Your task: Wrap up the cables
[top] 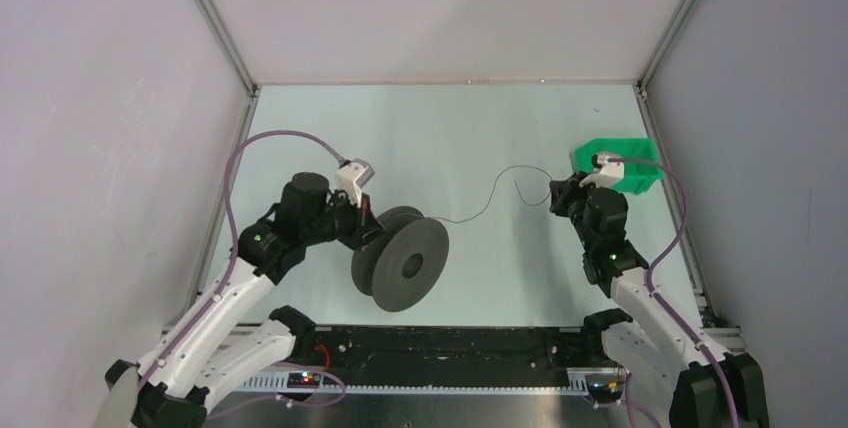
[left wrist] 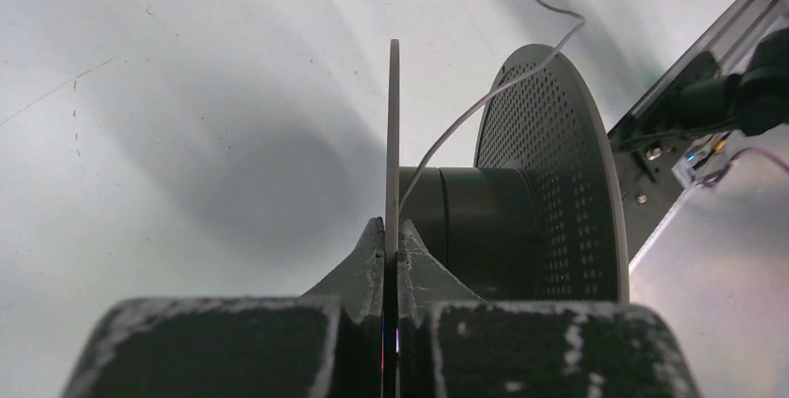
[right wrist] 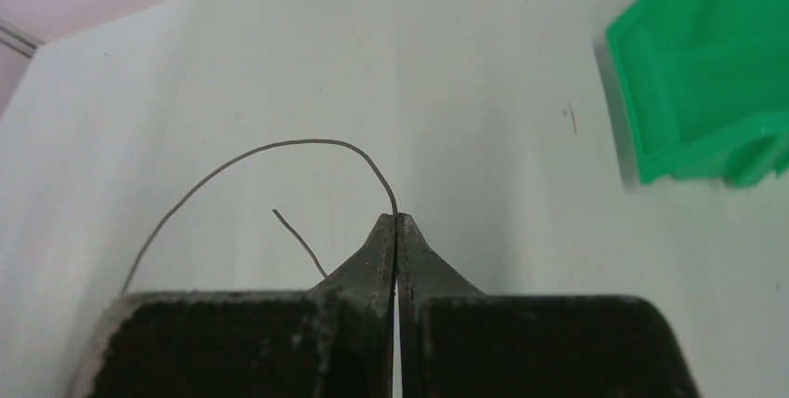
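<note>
**Spool steadied, cable end pinched**

The spool (top: 400,258) is held upright by the left gripper (left wrist: 392,231), clamped on one flange. The cable (right wrist: 279,144) runs slack from the hub toward two o'clock. There it is pinched in the closed right gripper (right wrist: 397,221), likely for guiding.

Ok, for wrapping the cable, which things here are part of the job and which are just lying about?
In the job: thin black wire, dark grey spool, left gripper shut on the spool's flange, right gripper shut on the wire.
Lying about: green bin.
</note>
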Available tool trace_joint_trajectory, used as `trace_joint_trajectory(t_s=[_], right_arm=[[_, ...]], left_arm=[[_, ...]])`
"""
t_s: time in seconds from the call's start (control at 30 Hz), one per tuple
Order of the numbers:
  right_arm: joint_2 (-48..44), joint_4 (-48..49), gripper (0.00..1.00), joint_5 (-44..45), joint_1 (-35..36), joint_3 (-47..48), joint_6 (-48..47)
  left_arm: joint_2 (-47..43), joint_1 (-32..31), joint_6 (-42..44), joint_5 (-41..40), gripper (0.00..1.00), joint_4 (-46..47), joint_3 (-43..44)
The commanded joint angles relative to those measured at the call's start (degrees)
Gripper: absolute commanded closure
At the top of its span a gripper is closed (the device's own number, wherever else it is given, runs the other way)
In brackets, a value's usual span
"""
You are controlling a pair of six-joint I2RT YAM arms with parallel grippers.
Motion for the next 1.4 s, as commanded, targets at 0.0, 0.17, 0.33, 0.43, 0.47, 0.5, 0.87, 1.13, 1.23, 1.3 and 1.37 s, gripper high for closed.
trace_joint_trajectory(t_s=[0.0,0.17,0.33,0.43,0.47,0.5,0.87,1.13,1.23,1.3,1.37], right_arm=[[2.12,-2.74,1.00,3.89,-0.63,-0.01,3.38],[0.21,-3.32,1.00,1.66,1.07,-1.72,4.04],[-2.23,-6.00,1.00,3.40,2.91,-4.29,5.54],[-4.42,-7.83,1.00,4.77,8.01,-4.97,6.28],[-5.12,-9.33,1.00,6.02,9.65,-5.10,6.21],[-6.97,-10.09,1.00,8.61,13.48,-5.48,6.31],[-17.88,-12.99,1.00,20.99,43.64,-9.05,6.88],[-13.52,-13.06,1.00,29.58,59.53,-1.93,6.82],[-8.65,-13.03,1.00,30.87,64.25,2.01,5.38],[-5.53,-11.64,1.00,33.07,67.16,4.34,2.69],[-2.28,-10.48,1.00,34.41,69.44,7.46,0.37]], left_arm=[[-3.20,4.58,-3.10,9.67,1.00,2.83,4.48],[-4.23,6.80,-7.18,11.70,1.00,5.85,5.97],[-4.08,11.81,-13.77,15.60,1.00,11.81,7.69],[-3.71,14.71,-18.35,14.11,1.00,15.13,7.22],[-3.61,15.17,-19.76,13.94,1.00,17.62,6.83],[-3.26,16.03,-23.17,13.71,1.00,19.33,5.71],[1.24,21.23,-41.23,10.51,1.00,42.89,-2.69],[4.45,22.51,-35.76,6.30,1.00,41.32,-0.40],[5.08,22.58,-33.70,3.90,1.00,39.55,0.05],[5.88,22.58,-32.10,2.16,1.00,38.22,0.37],[6.77,22.54,-30.14,-0.39,1.00,35.84,1.00]])
